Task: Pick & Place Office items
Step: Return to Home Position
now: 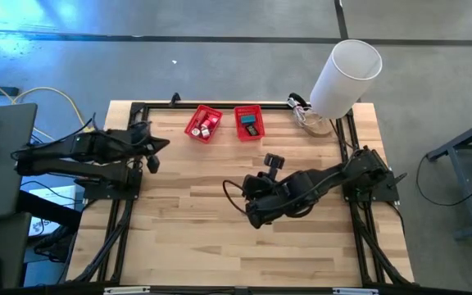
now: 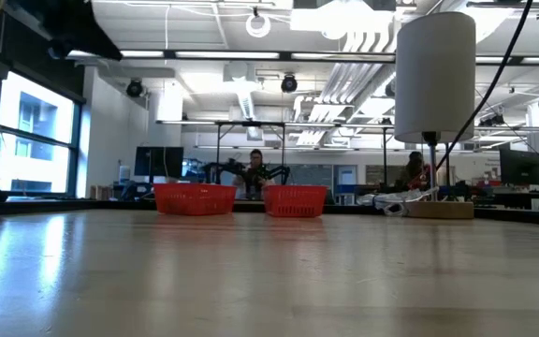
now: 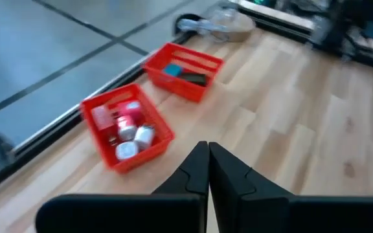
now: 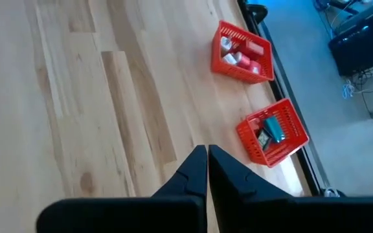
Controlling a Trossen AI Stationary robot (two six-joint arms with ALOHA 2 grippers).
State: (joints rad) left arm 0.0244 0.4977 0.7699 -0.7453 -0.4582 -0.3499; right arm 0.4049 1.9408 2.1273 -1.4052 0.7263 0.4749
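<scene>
The small office items (image 3: 129,128) all lie inside two red baskets at the far edge of the counter (image 1: 203,221). The left basket (image 3: 147,150) holds the red, pink and white pieces (image 3: 127,120). The right basket (image 3: 170,83) holds a teal block (image 4: 274,126) and a dark block (image 3: 192,77). No piece shows on the bare wood.

The left hand (image 3: 206,147) hangs by the left side of the counter. The left basket lies a little ahead of it, toward the middle. This hand is closed up tight and holds nothing.

The right hand (image 4: 206,150) hangs over the middle of the counter. The right basket lies just ahead of it, toward the far edge. This hand is closed tight too, and empty.

Each hand is nearer the basket on its own side, but apart from it. So the sorting looks done. The next move is likely just for the arms to go to their rest place, with nothing in the way.
</scene>
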